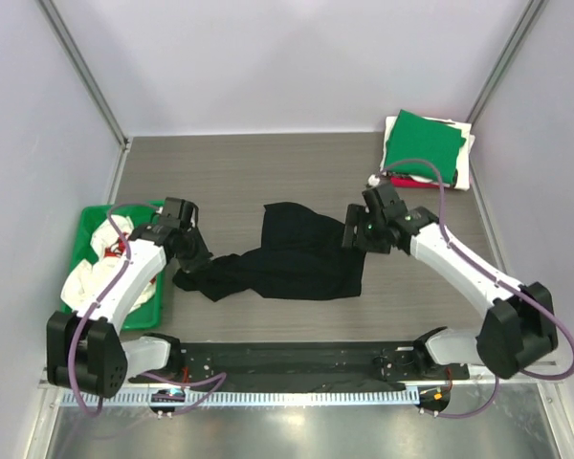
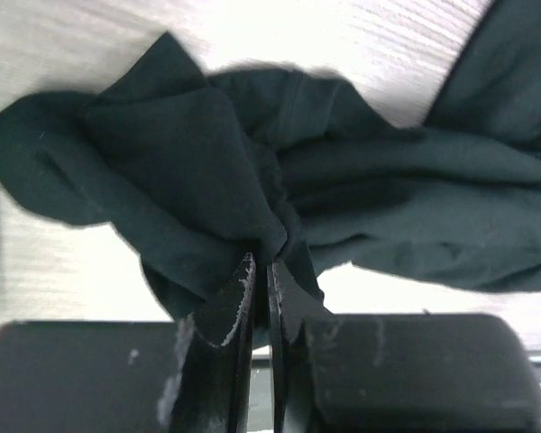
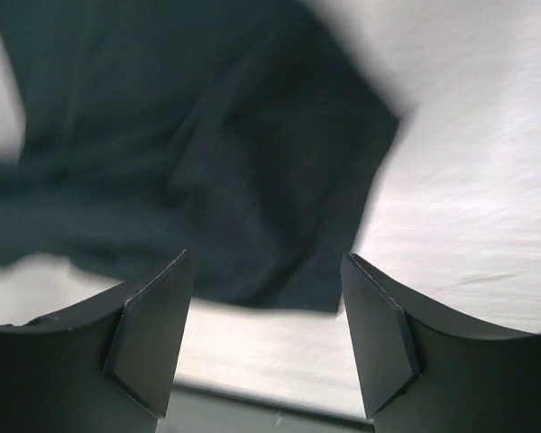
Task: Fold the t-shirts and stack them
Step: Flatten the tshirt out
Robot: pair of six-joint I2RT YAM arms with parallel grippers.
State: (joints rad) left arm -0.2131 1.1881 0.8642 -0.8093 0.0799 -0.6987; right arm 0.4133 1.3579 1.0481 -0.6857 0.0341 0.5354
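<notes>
The black t-shirt [image 1: 297, 256] lies crumpled in the middle of the table. My left gripper [image 1: 193, 256] is shut on its left end; in the left wrist view the cloth [image 2: 189, 171] bunches into the closed jaws of the left gripper [image 2: 261, 263]. My right gripper [image 1: 356, 237] hovers over the shirt's right edge, open and empty; the right wrist view shows the shirt's corner [image 3: 252, 198] between and beyond the fingers of the right gripper [image 3: 267, 271]. A folded green t-shirt [image 1: 421, 145] lies on white ones [image 1: 465, 163] at the back right, with a red one [image 1: 402, 181] at the stack's front edge.
A green plastic tray [image 1: 88, 229] at the left holds white and red cloth [image 1: 91, 273]. Grey walls enclose the table on three sides. A black rail [image 1: 287, 359] runs along the near edge by the arm bases.
</notes>
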